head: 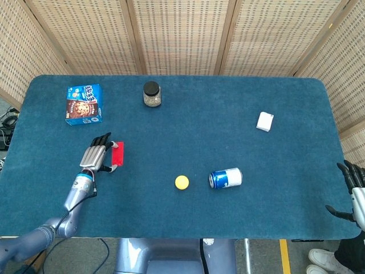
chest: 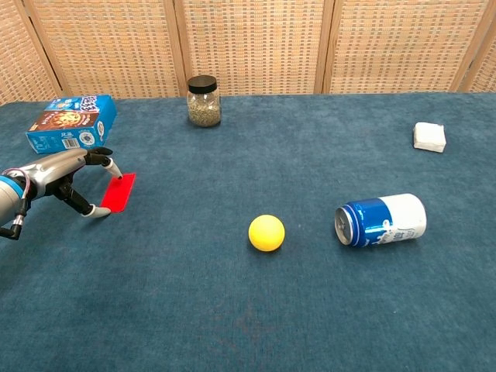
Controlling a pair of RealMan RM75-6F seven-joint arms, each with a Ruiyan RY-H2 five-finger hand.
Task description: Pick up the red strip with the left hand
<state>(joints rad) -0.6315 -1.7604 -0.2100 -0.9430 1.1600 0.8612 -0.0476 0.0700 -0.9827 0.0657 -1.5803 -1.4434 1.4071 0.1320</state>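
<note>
My left hand is spread over the red strip's 9 o'clock edge — gripping nothing; flat strip may slide away on desk.

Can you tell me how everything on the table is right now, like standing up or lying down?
Red strip: flat on the table, left hand's fingers at its edge.
Left hand: fingers apart, not lifting yet.
Right hand: off the table's right edge, holding nothing.
Jar: upright, lid on.
Can: on its side.
Cookie box: lying flat, closed.
Ball: resting alone.
</note>
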